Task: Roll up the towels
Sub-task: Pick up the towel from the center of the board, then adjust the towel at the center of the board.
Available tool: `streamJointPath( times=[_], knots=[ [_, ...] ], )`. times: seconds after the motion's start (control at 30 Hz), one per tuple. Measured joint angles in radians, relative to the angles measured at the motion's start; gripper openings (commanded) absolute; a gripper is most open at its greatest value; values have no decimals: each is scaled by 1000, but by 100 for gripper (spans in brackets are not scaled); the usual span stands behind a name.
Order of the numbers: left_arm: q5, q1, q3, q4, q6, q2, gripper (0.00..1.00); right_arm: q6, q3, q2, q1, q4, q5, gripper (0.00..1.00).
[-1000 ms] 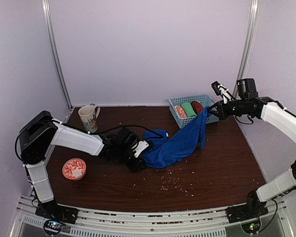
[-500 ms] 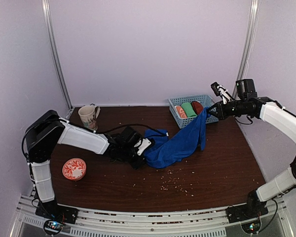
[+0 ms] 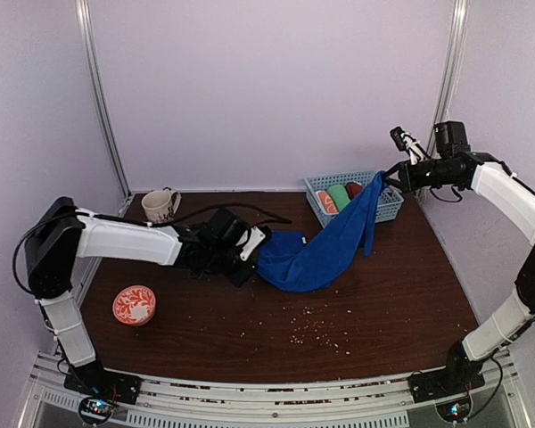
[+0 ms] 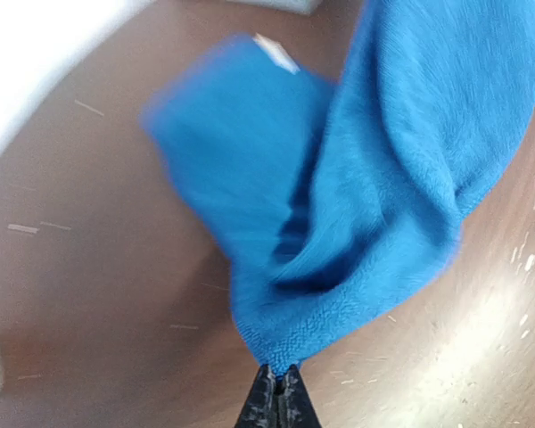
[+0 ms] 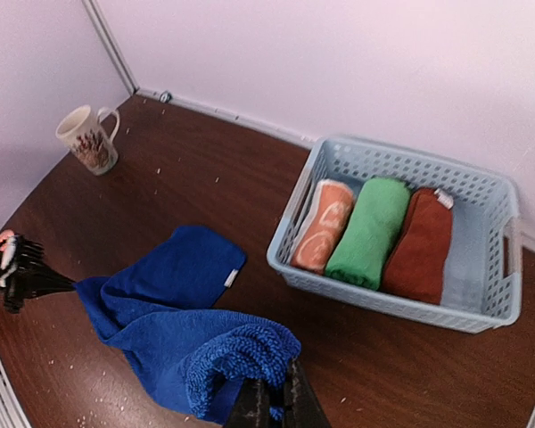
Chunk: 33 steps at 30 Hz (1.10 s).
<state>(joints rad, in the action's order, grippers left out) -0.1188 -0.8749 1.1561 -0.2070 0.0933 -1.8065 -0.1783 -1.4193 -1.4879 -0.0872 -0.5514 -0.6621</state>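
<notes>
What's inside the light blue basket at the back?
Three rolled towels lie side by side in the basket: orange-and-white roll, green roll, rust-brown roll. A bare strip of floor shows beside the brown one; anything beneath the rolls is covered.

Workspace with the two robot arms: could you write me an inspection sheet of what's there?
Surface: brown table, scattered with crumbs.
Job's things: blue towel unrolled, strung between both arms; rust-brown towel rolled in the basket.
Clutter: green rolled towel and orange-and-white rolled towel also in the basket; mug; red patterned dish.
Grippers: left gripper, jaws shut on the blue towel's low end; right gripper, jaws shut on its raised end.
Cables: black cable looping over the left arm.
Surroundings: pale walls, metal corner posts.
</notes>
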Motion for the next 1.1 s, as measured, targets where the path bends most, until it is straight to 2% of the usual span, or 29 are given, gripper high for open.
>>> streamJointPath(
  times=[0.2, 0.37, 0.53, 0.7, 0.83, 0.93, 1.03, 1.1],
  knots=[
    [-151, 32, 99, -69, -35, 319, 0, 54, -194, -8, 127, -3, -48, 4],
    [-180, 32, 149, -89, -51, 529, 0, 80, -168, 98, 157, 20, -103, 5],
    [-71, 10, 132, -137, -56, 636, 0, -2, -82, 298, 157, -18, -226, 5],
    [74, -132, 27, -154, -63, 738, 0, -183, 21, 508, 156, -167, -332, 4],
    [120, -249, 3, -158, -61, 763, 0, -344, 86, 582, 156, -358, -393, 5],
    [122, -300, -4, -135, -62, 747, 0, -395, 155, 603, 156, -443, -396, 4],
    [92, -276, 6, -105, -64, 661, 0, -331, 253, 614, 156, -400, -332, 3],
    [116, -189, 43, -82, -45, 543, 0, -268, 336, 607, 156, -331, -224, 9]
  ],
)
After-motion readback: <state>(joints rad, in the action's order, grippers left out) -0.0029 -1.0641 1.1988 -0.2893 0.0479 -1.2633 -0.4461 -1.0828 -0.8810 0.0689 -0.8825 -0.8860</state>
